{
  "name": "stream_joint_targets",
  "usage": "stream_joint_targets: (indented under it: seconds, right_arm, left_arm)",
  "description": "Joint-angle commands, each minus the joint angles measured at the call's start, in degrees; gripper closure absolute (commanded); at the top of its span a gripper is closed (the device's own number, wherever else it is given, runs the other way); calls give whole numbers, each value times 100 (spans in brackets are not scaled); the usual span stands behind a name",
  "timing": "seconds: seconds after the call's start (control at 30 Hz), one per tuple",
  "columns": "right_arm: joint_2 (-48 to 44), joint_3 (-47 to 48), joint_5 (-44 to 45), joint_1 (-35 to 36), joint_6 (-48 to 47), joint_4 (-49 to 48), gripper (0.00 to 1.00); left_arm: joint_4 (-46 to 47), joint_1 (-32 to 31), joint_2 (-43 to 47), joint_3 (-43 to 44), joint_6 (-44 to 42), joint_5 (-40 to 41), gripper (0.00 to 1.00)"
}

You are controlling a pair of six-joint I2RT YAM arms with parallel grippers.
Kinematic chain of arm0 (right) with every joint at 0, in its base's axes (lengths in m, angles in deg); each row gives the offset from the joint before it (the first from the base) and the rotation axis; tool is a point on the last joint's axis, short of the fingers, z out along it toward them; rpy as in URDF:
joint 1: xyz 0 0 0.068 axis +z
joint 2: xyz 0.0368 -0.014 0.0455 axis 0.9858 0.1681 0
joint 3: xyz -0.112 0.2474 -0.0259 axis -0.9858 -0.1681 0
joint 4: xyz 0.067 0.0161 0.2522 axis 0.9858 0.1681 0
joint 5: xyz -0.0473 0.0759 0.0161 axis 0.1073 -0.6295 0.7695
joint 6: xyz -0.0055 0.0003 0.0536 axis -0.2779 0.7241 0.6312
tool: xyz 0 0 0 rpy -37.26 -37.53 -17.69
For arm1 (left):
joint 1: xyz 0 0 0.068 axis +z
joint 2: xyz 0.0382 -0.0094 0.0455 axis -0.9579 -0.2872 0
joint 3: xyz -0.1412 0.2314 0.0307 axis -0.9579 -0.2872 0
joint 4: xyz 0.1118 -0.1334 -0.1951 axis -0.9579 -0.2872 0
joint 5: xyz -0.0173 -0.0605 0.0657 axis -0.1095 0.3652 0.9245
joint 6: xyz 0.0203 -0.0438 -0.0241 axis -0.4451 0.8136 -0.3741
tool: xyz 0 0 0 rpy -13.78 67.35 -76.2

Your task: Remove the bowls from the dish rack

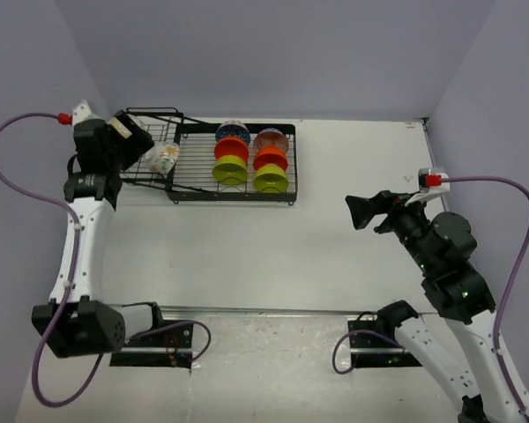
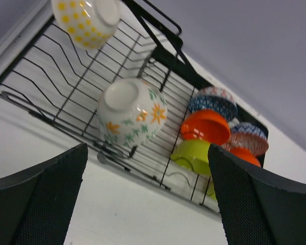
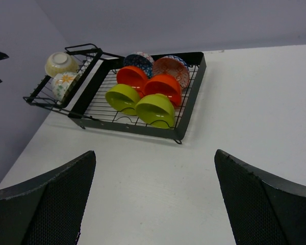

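All the bowls are in the black wire dish rack (image 1: 238,199) at the far left of the white counter (image 1: 361,159). Six stand on edge in two rows in its flat right section. The lime green bowls (image 1: 230,170) are nearest, the glossy orange bowls (image 1: 232,149) sit behind them, and a blue-patterned bowl (image 1: 233,132) and a red-patterned bowl (image 1: 271,138) are farthest. A cream bowl with orange and green flowers (image 2: 132,112) and a cream bowl with yellow dots (image 2: 86,18) lie in the tilted left basket.

The left pincer (image 2: 147,149) hovers by that basket, spread wide and grasping nothing. The right pincer (image 1: 354,214) hangs well apart over bare counter, likewise released.

The upright bowls look packed closely, so lifting one carelessly could topple its neighbours. Their glossy curved walls may slip from a shallow pinch. A finger caught in the wires would likely drag the whole rack. The flowered bowl on the slope could roll if nudged. If both arms reach in together, they risk colliding.
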Motion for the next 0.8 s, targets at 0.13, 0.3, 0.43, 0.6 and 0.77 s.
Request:
stream_joint_targets:
  seconds: [0.13,0.3,0.43,0.6,0.77]
  right_arm:
    - [2,-214,-611,9,-3,-552,1]
    - [99,-215,-1076,9,50,-640,1]
    - [64,-259,-1156,9,41,-684,1]
    - [2,-294,-1296,9,15,-658,1]
    - [11,-329,-1429,17,6,-658,1]
  left_arm:
    - [873,1810,-1369,1234,666,-2233,0]
    - [1101,2154,-2626,2262,333,-2593,0]
    - [1652,2338,-3495,2589,86,-2890,0]
    - [3173,2470,-3893,2353,-195,-3612,0]
    - [3307,2470,-4271,2651,-407,-3438,0]
